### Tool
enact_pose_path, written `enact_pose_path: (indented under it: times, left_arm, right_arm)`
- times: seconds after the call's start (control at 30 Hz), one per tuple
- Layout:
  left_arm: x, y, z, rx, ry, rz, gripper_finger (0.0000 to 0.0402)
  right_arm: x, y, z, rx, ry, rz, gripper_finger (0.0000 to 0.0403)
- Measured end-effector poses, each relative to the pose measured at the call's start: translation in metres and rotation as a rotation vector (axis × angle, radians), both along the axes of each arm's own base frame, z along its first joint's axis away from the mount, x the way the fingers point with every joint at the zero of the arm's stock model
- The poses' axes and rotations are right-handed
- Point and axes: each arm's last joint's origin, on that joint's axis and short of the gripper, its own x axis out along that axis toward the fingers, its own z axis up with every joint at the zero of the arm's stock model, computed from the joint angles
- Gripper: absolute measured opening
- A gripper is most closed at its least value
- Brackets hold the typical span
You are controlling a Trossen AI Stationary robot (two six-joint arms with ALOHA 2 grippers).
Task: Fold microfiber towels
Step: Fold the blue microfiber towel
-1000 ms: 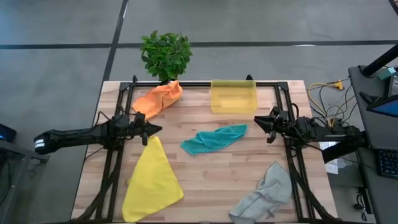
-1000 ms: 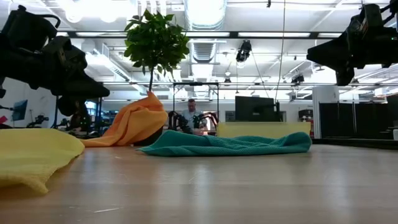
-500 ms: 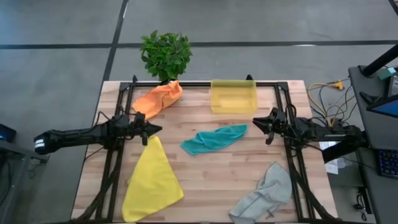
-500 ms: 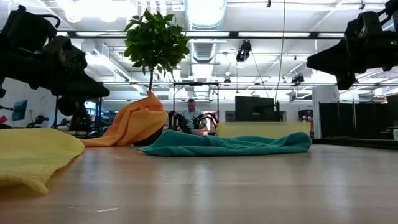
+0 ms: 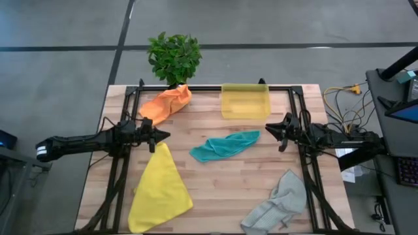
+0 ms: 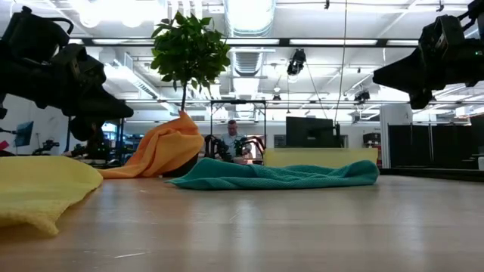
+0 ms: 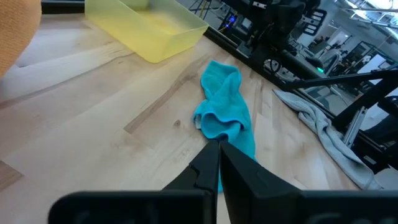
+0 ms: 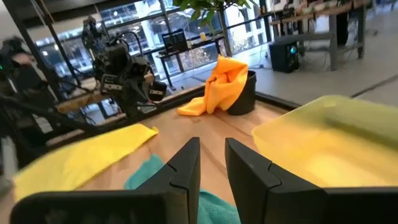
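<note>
1. On the wooden table, 4 microfiber towels are seen from above: the orange towel bunched at the far left against the plant pot, the teal towel crumpled near the middle, the yellow towel spread as a long triangle at the near left, and the grey towel heaped at the near right corner.
2. The left hand is held above the table just beyond the yellow towel's tip; in its wrist view its fingers are pressed together and nothing is grasped.
3. The right hand is held above the table just right of the teal towel; in its wrist view a narrow gap is shown between its fingers, with nothing gripped in it.
4. The translucent yellow bin is placed at the far edge, well apart from the grey towel.
5. Only the low view reveals that both hands hang clear of the tabletop, and that a person sits in the room behind the teal towel.
6. Only the high view takes in the grey towel's full heap; from the left wrist view only a strip of it is seen.
7. The potted plant is shown from above at the far edge, and in the low view it rises behind the orange towel.
8. No brand, label or writing can be read in any view.
</note>
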Motion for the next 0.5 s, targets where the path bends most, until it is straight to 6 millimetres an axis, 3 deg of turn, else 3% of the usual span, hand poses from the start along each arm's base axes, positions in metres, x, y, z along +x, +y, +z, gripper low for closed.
enact_pose_path:
  times: [0.23,0.5]
  left_arm:
    - [0.000,0.000,0.000,-0.003,-0.004,0.006,0.0000]
    - [0.004,0.001,0.017,-0.381,-0.253,0.101,0.0000]
  right_arm:
    - [0.000,0.000,0.000,-0.049,0.011,0.001,0.0070]
    - [-0.003,0.000,0.024,0.149,-0.306,0.015,0.0070]
